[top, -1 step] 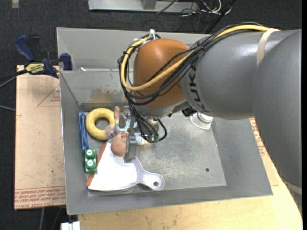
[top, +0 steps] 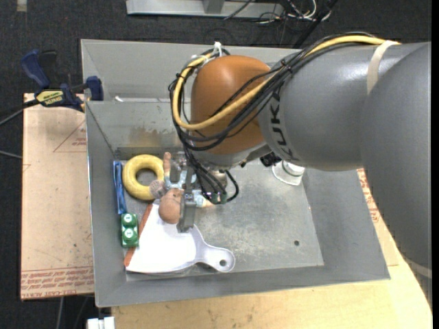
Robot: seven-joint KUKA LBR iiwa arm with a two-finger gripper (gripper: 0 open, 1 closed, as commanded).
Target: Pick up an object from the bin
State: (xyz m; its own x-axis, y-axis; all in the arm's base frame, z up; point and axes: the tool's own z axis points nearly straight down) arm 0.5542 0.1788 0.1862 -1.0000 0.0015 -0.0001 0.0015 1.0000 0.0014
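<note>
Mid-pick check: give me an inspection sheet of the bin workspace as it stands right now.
Surface: grey metal bin, its things gathered in the left part.
Job's things: peach lump right beside the pincer; yellow ring up and left of it; white scoop just below it.
Clutter: blue stick along the left wall; green block under it; white piece partly under the arm.
Grippers: pincer low at the peach lump; whether it grips cannot be told.
Cables: yellow and black cables looped over the orange wrist cover.
Surroundings: dark floor around the bin.
</note>
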